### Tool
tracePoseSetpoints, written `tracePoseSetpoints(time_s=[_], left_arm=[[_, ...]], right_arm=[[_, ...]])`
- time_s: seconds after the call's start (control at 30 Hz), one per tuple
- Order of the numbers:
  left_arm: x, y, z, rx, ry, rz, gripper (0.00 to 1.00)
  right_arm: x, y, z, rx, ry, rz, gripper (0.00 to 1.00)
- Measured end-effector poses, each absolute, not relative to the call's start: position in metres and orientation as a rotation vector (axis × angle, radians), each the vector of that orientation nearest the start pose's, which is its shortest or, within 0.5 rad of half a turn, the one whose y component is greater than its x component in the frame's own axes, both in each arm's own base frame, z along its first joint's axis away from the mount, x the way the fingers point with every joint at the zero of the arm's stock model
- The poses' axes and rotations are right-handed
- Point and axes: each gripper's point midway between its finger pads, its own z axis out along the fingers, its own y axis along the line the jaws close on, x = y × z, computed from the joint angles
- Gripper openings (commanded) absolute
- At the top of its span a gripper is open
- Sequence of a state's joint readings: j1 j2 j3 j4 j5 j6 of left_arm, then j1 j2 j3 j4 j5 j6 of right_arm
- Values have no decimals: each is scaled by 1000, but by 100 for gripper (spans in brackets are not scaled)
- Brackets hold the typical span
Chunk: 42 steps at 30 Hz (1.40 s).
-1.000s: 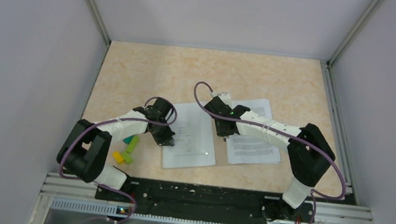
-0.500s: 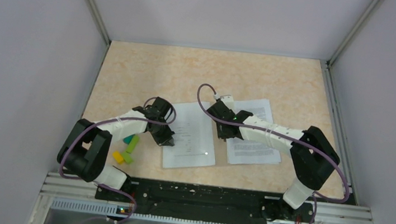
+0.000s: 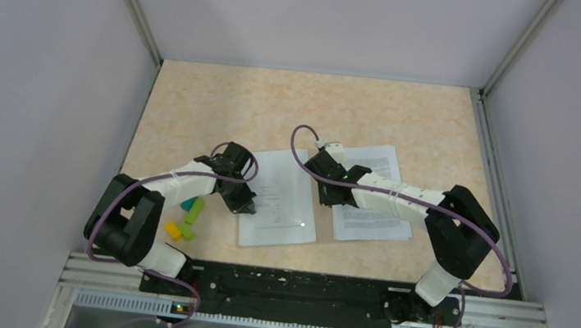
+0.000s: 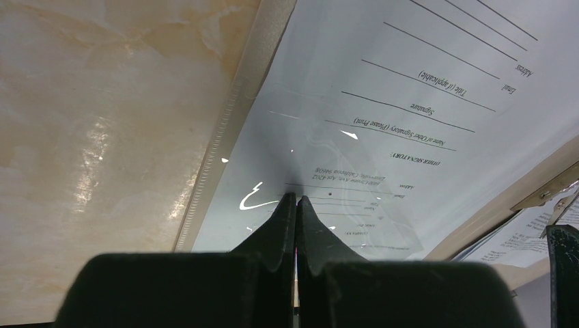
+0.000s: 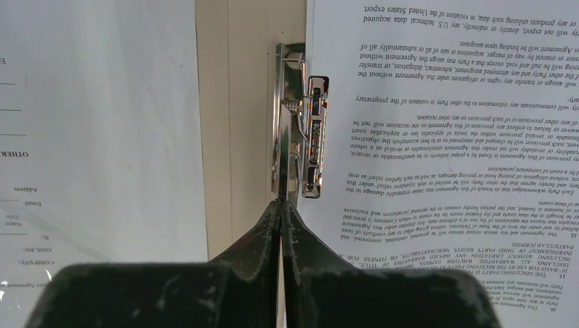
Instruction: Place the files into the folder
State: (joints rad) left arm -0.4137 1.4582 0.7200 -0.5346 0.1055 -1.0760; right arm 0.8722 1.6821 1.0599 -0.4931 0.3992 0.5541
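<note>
The right claw (image 5: 281,201) was shut, tips touching the clip (image 5: 311,137) at its 6 o'clock. The clip ran 12-to-6 along the folder (image 5: 239,102) spine, and the files (image 5: 102,102) lay at 9 and 3. The left claw (image 4: 295,199), also shut, pressed the 9 o'clock one.

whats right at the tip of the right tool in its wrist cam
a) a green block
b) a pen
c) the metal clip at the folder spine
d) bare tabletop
C: the shut right tool has its tips at the near end of the metal clip, which lies along the tan folder spine between the printed sheets.
</note>
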Motion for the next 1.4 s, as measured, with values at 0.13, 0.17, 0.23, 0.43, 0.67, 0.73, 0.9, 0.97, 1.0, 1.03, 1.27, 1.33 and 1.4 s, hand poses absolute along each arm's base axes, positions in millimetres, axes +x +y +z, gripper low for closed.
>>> tracePoseSetpoints(time_s=[0.13, 0.17, 0.23, 0.43, 0.67, 0.73, 0.9, 0.97, 1.0, 1.03, 1.27, 1.33, 1.4], left_arm=[[220, -157, 14, -943, 2816, -413, 0], [220, -157, 14, -944, 2817, -412, 0], [220, -157, 14, -944, 2817, -412, 0], [219, -157, 13, -952, 2820, -411, 0], [219, -157, 13, -953, 2821, -415, 0], [219, -157, 13, -956, 2816, -419, 0], [218, -157, 13, -969, 2802, -431, 0], [218, -157, 13, -973, 2799, -433, 0], [219, -157, 13, -973, 2798, -434, 0], [219, -157, 13, -973, 2798, -434, 0], [219, -157, 13, -976, 2795, -437, 0], [219, -157, 13, -977, 2795, -437, 0], [218, -157, 13, -977, 2795, -438, 0]], right_arm=[[268, 244, 47, -280, 2530, -2, 0], [268, 244, 47, -279, 2531, -2, 0], [267, 244, 45, -277, 2532, -2, 0], [266, 243, 42, -269, 2540, -8, 0], [265, 241, 36, -259, 2552, -17, 0], [265, 240, 33, -260, 2560, -22, 0], [264, 239, 28, -264, 2573, -34, 0], [264, 239, 27, -263, 2579, -35, 0], [264, 239, 26, -263, 2582, -32, 0], [264, 239, 26, -262, 2586, -27, 0], [264, 241, 25, -271, 2611, -7, 0], [264, 241, 25, -274, 2616, 2, 0], [264, 242, 26, -279, 2621, 10, 0]])
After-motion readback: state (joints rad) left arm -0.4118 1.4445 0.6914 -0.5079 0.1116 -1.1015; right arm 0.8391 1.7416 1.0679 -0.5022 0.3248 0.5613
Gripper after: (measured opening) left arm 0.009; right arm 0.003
